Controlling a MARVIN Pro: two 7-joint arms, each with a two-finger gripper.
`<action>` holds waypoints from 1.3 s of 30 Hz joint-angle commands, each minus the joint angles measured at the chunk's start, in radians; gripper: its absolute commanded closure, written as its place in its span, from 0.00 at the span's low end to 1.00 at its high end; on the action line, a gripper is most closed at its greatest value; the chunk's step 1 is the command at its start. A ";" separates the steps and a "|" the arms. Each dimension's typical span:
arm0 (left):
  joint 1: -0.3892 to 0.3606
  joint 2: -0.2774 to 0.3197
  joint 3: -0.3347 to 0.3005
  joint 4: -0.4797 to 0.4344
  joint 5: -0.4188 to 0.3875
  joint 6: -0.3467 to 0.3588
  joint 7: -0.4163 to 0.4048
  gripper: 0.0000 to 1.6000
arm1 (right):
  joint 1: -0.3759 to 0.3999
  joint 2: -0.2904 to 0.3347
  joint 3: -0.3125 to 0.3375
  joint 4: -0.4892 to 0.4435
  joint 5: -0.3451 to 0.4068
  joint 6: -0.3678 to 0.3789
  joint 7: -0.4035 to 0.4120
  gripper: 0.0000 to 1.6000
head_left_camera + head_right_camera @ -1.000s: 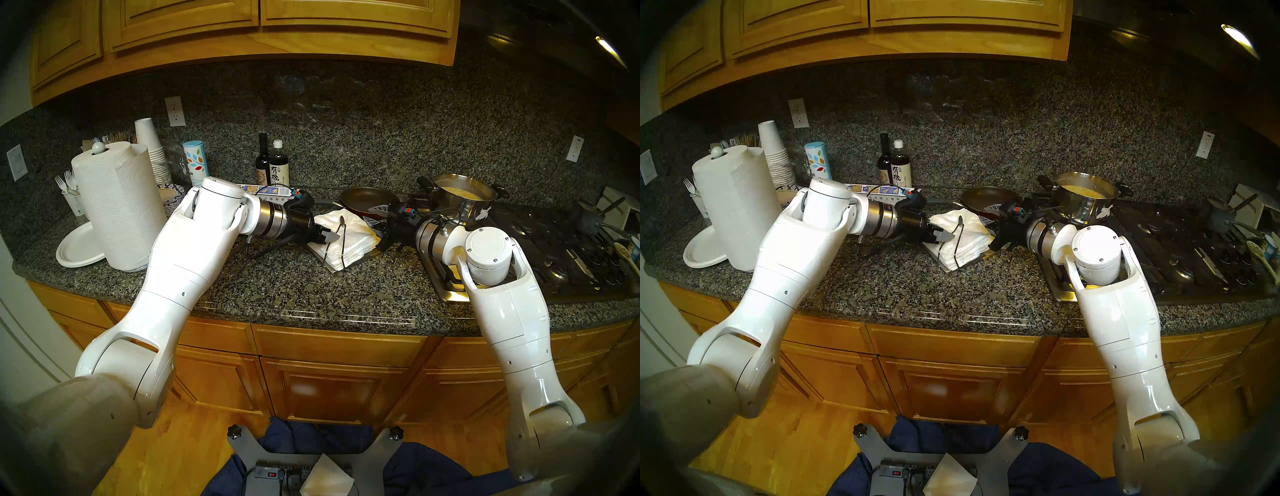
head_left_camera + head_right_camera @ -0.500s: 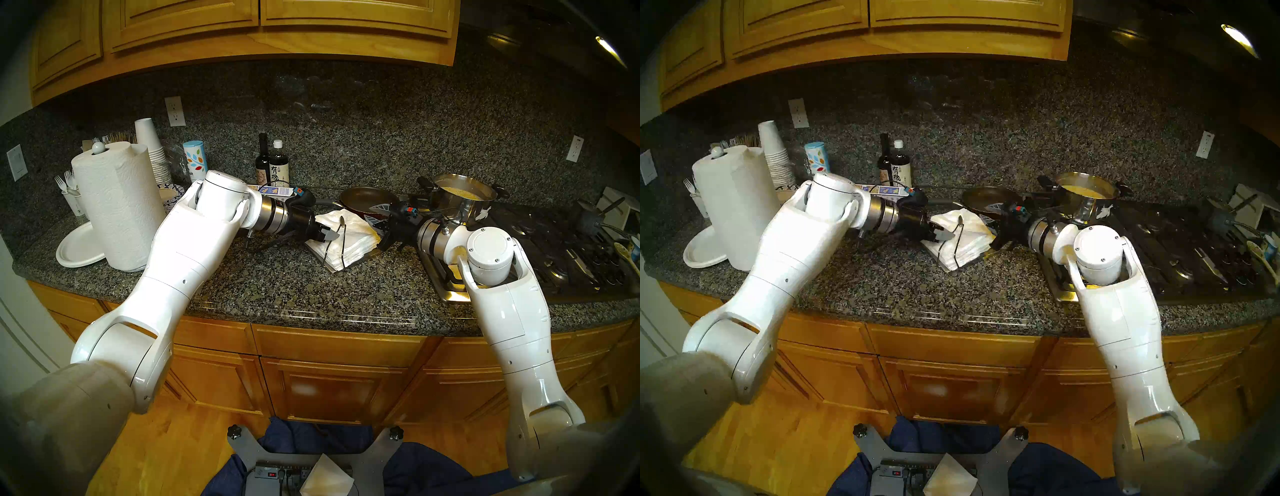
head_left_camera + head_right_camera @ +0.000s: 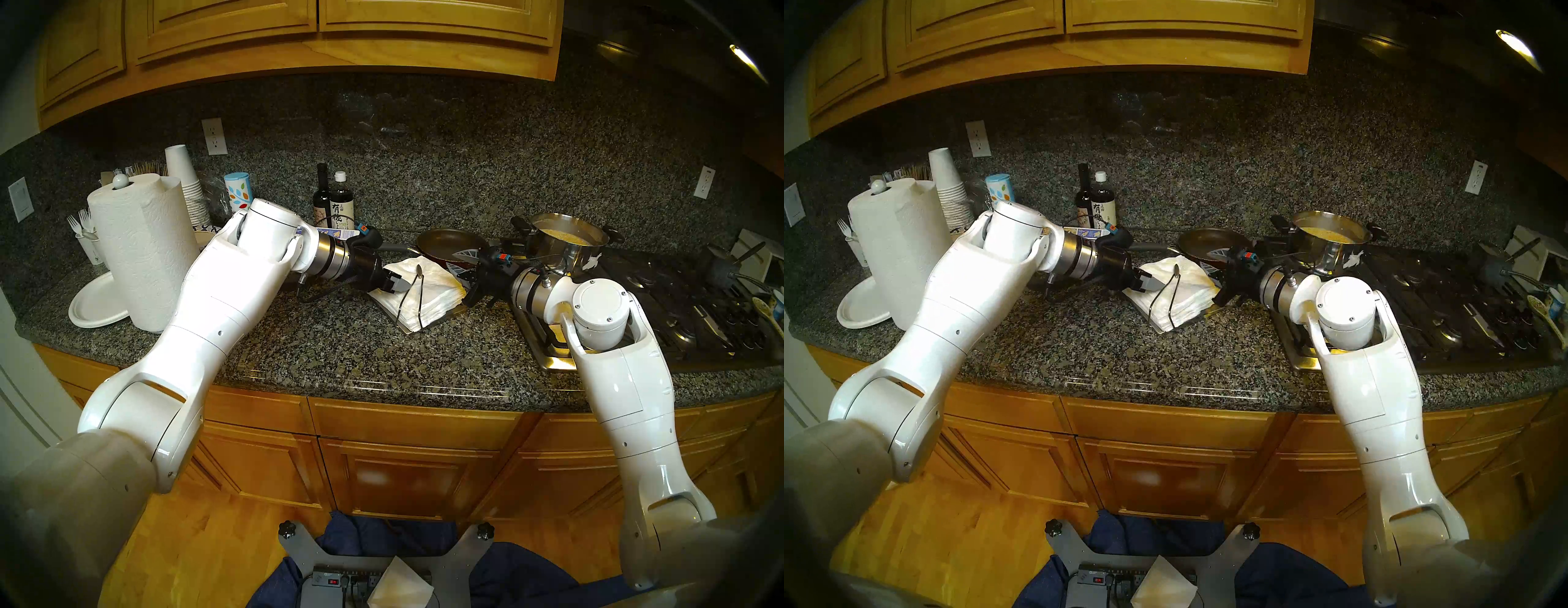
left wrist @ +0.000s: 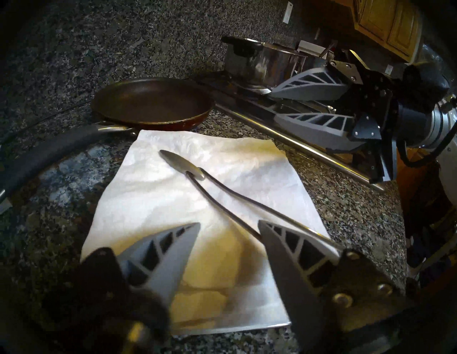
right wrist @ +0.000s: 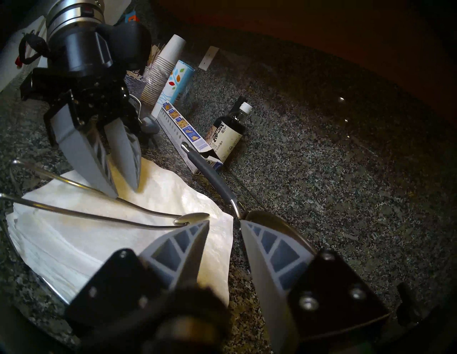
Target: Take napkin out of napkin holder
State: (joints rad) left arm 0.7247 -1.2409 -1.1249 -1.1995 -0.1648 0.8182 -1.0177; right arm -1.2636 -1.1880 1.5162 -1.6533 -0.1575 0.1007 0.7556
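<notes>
The napkin holder, a flat brass plate (image 3: 455, 311), carries a thick stack of white napkins (image 3: 428, 308). Its dark wire arm ends in a teardrop tip (image 3: 418, 270) resting on top. The top napkin (image 3: 435, 276) lies skewed and creased under the arm; it also shows in the left wrist view (image 4: 173, 192) and the right wrist view (image 5: 158, 197). My left gripper (image 3: 399, 285) is open, its fingertips (image 5: 115, 195) down on the napkin's left part beside the wire arm (image 4: 222, 210). My right gripper (image 3: 450, 262) is open and empty at the stack's far right corner.
A frying pan (image 3: 452, 244) sits just behind the napkins, its handle (image 4: 49, 153) running left. A steel pot (image 3: 566, 237) stands on the stovetop (image 3: 679, 305) to the right. Two dark bottles (image 3: 335, 204), a box (image 5: 183, 123), a paper-towel roll (image 3: 144, 254), cups and a paper plate (image 3: 95, 303) stand left.
My left gripper has drawn back a little to the left, and the top napkin's near left corner has slid left with it. The right arm has not moved.
</notes>
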 commanded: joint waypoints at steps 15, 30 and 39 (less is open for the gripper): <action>-0.092 0.034 0.027 -0.026 -0.211 0.068 -0.042 0.41 | 0.030 -0.004 0.020 -0.007 0.008 -0.023 -0.010 0.49; -0.105 0.082 0.120 -0.049 -0.372 0.124 0.023 0.38 | 0.019 -0.008 0.028 -0.010 0.008 -0.032 -0.015 0.47; -0.129 0.104 0.188 -0.036 -0.429 0.118 0.045 0.40 | 0.006 -0.008 0.040 -0.022 0.012 -0.037 -0.014 0.45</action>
State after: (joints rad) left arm 0.6628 -1.1454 -0.9494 -1.2262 -0.5361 0.9546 -0.8749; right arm -1.2729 -1.1980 1.5367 -1.6370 -0.1514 0.0740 0.7520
